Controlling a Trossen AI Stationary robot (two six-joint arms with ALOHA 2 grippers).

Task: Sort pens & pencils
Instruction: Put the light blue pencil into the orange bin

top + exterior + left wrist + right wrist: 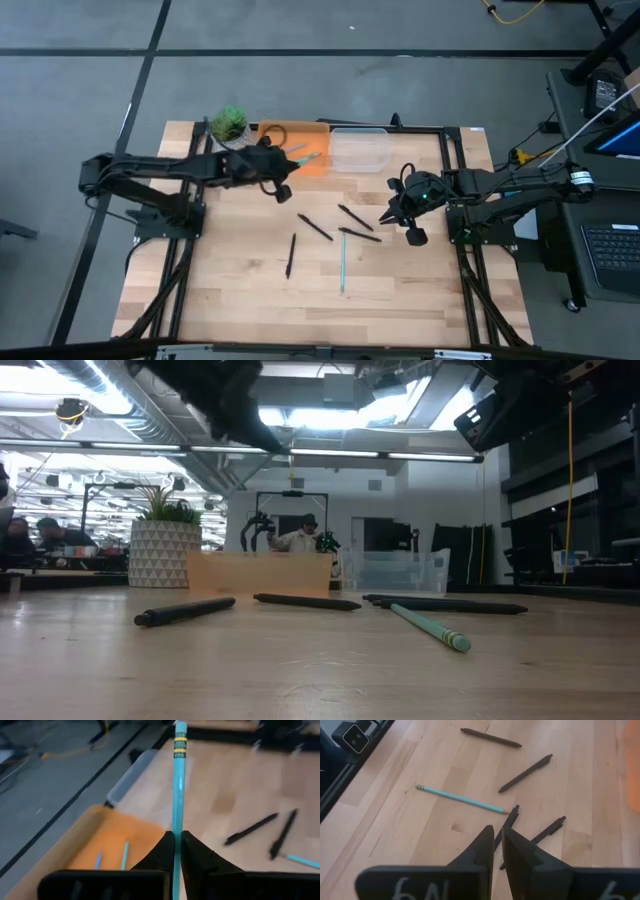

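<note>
i have the left gripper point(177, 851) clamped on a light blue pencil point(178, 780) over the orange tray point(305, 150), which already holds two (pencils, i judge). right gripper point(496, 845) pinched empty above four black pens point(314, 227) and one blue pencil point(342, 262) left on the table point(230, 290).
</note>
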